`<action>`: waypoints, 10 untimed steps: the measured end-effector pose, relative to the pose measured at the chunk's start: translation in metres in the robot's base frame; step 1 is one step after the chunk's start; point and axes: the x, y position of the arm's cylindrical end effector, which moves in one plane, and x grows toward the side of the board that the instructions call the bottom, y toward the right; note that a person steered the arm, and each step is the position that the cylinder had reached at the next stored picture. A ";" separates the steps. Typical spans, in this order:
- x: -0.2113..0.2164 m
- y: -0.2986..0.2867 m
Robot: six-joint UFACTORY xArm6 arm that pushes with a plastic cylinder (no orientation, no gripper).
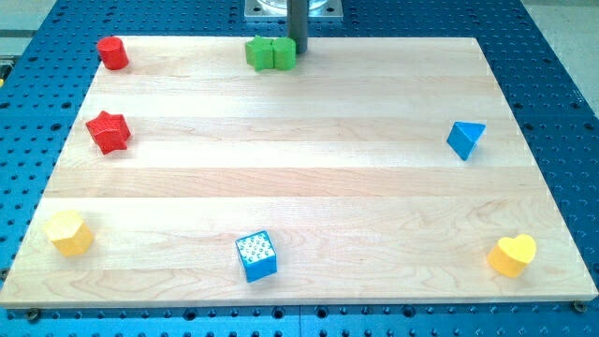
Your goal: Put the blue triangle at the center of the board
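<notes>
The blue triangle [465, 139] lies near the board's right edge, a little above mid-height. My tip [299, 51] is at the view's top centre, right beside the right side of the green block [270, 53], far up and left of the blue triangle. The wooden board [299, 178] fills most of the view.
A red cylinder-like block [112, 52] sits at the top left and a red star [108, 131] below it. A yellow hexagon block [69, 232] is at the bottom left, a blue cube [255, 256] at the bottom centre, a yellow heart [513, 255] at the bottom right.
</notes>
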 end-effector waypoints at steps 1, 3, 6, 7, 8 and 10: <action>0.020 -0.003; 0.071 0.206; 0.177 0.297; 0.177 0.215; 0.212 0.150; 0.154 0.206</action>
